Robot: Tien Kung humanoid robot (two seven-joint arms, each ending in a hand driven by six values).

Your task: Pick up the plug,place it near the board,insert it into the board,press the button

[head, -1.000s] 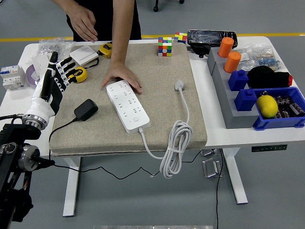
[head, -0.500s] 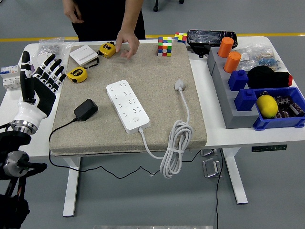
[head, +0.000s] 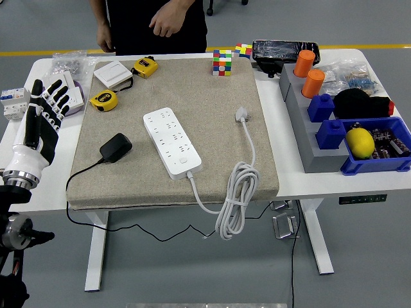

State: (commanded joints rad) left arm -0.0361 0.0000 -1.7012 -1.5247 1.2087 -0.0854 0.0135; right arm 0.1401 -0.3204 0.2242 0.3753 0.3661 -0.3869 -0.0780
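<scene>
A black plug adapter (head: 116, 147) lies on the beige mat (head: 212, 102) at its left, its black cord running off the near edge. A white power strip board (head: 171, 142) lies diagonally mid-mat, its button near its lower end. Its white cable coils over the near edge and ends in a white plug (head: 241, 115) to the right. My left hand (head: 43, 109) is raised at the table's left edge, fingers spread and empty, well left of the adapter. My right hand is out of view. A person stands at the far side, hands off the table.
Two yellow tape measures (head: 103, 100), a white switch plate (head: 112, 74) and a breaker (head: 15, 102) lie far left. Rubik's cubes (head: 222, 62) sit at the mat's back. A grey rack with orange cylinders (head: 313, 83), blue blocks and a blue bin with a lemon (head: 359, 142) fills the right.
The person's hand has left the power strip and drawn back off the table. My left hand has moved left and back toward the table's edge, fingers still spread.
</scene>
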